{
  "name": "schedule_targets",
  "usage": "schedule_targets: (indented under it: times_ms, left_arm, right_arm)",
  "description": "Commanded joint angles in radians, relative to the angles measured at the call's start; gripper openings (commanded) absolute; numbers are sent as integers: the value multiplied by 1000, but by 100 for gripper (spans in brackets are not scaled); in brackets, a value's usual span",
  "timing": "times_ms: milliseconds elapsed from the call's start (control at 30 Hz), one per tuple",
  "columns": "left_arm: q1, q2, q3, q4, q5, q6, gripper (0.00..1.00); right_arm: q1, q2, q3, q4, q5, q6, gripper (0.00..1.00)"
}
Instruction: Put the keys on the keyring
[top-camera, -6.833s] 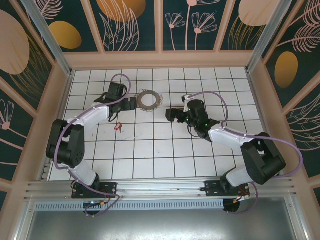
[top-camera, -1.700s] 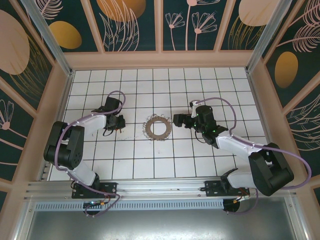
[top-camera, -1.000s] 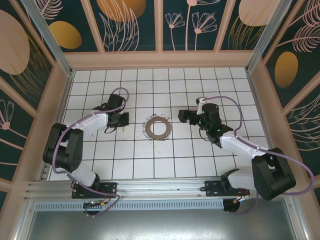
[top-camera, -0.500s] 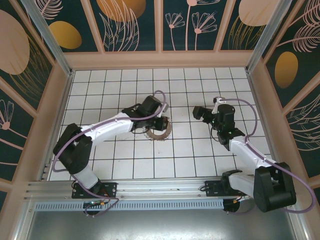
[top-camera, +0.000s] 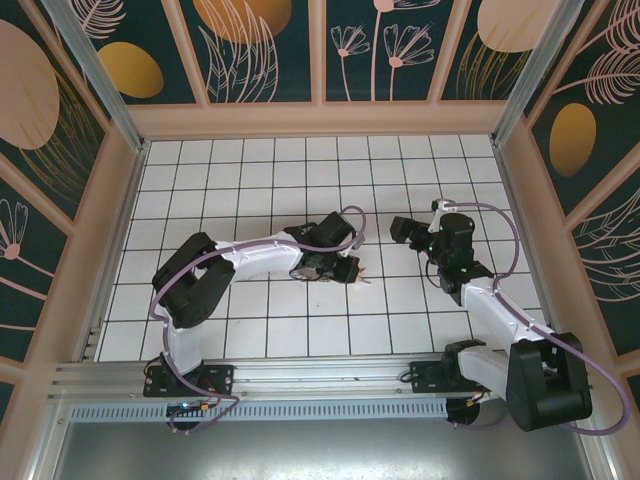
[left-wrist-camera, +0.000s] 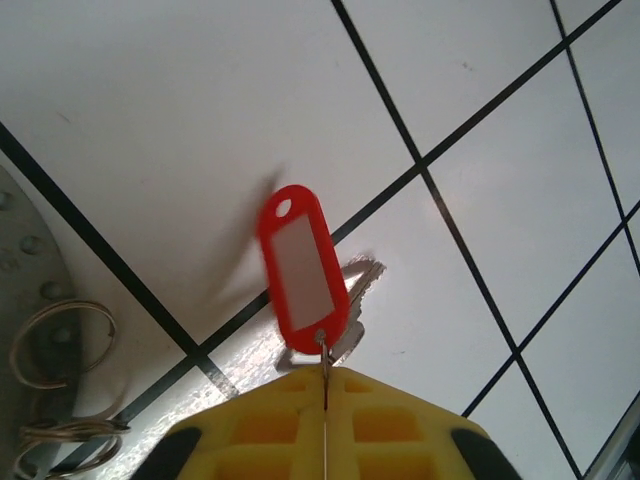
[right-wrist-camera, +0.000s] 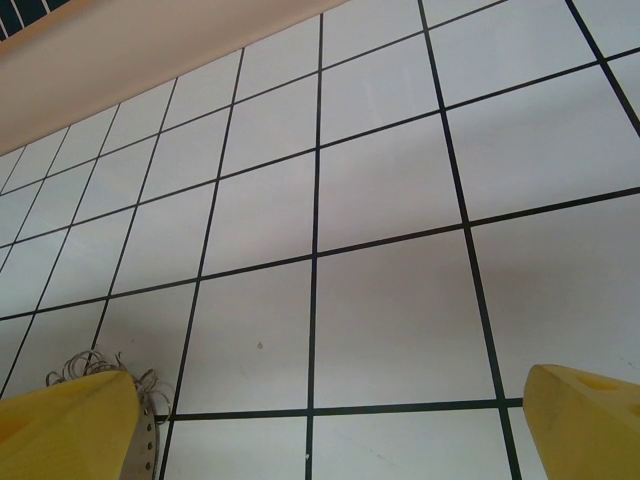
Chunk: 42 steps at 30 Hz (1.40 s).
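Note:
The keys (left-wrist-camera: 300, 268) are a red tag with a white label and a pale metal key (left-wrist-camera: 358, 285) behind it. They hang just above the white tiles from a thin wire. My left gripper (left-wrist-camera: 325, 372) is shut on that wire, yellow fingers (left-wrist-camera: 260, 425) pressed together. In the top view the left gripper (top-camera: 343, 268) reaches to the table's middle, with the keys (top-camera: 362, 279) at its right tip. The keyring (left-wrist-camera: 22, 300), a grey plate with wire loops, lies just left of the keys. My right gripper (top-camera: 405, 228) stands open over bare tiles, with the keyring (right-wrist-camera: 143, 440) at its lower left.
Wooden frame rails and patterned walls enclose the white tiled floor (top-camera: 260, 320). The left arm (top-camera: 250, 255) stretches across the middle and covers most of the keyring from above. The right arm (top-camera: 480, 290) lies along the right side.
My left arm has swung from the left of the table to the middle, carrying the keys across the keyring to its right side. The right gripper has drawn back to the right, still open.

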Motion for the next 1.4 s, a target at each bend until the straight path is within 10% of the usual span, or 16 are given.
schedule_targets:
  times_ms: [0, 767, 1367]
  left_arm:
    - [-2, -3, 29, 28, 15, -20, 25]
    - [250, -423, -418, -35, -92, 12, 37]
    - [267, -297, -400, 70, -74, 57, 30]
  right_arm:
    - [-8, -12, -11, -6, -11, -18, 99]
    - [191, 98, 56, -8, -48, 1, 99]
    - [235, 127, 68, 7, -23, 33, 99]
